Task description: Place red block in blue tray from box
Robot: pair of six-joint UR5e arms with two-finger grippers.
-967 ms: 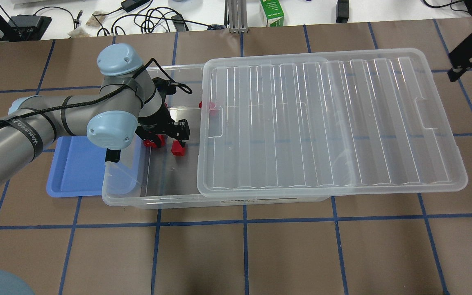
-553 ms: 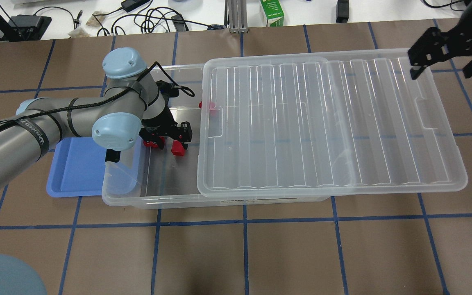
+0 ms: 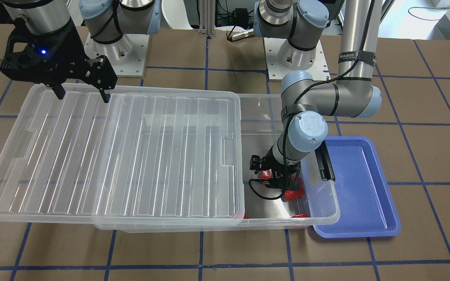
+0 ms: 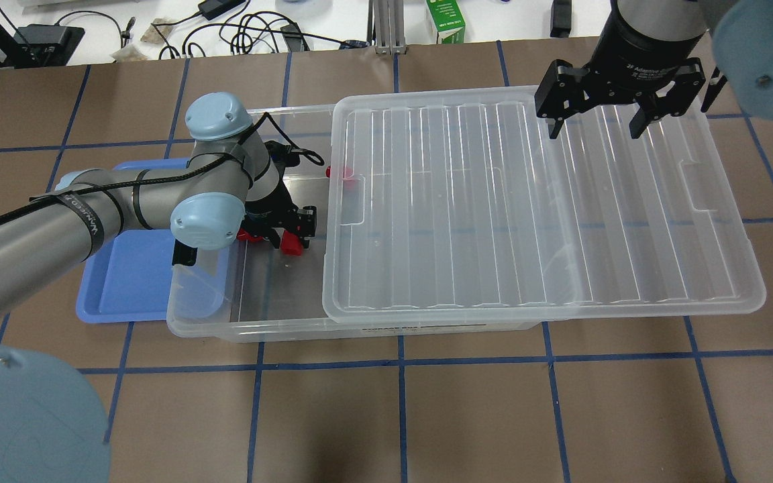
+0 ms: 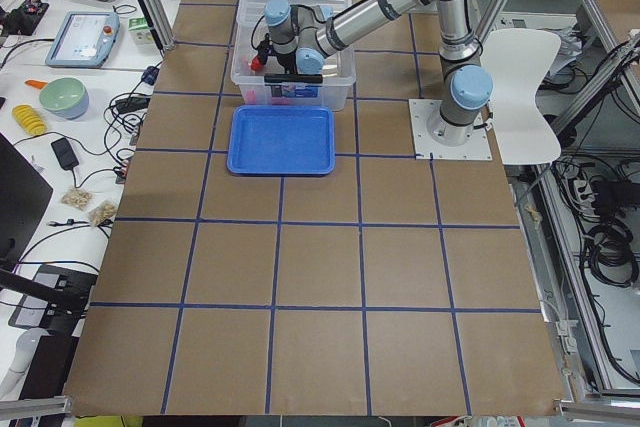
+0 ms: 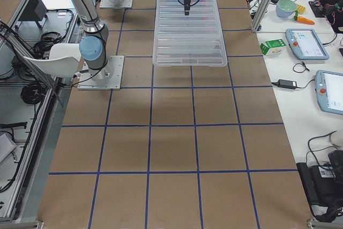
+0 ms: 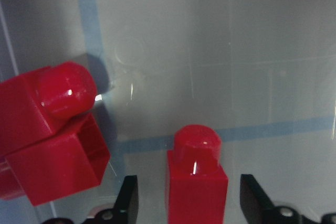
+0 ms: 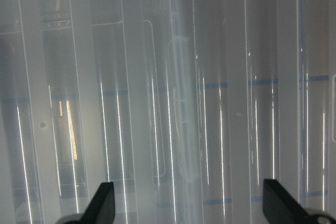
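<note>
Straddled the red block, lying on its side on the box floor, with spread jaws of the left gripper, unpinched; needed closing, then a carry to the blue tray alongside; farther off, swung the right gripper in over the lid just now, jaws spread.
</note>
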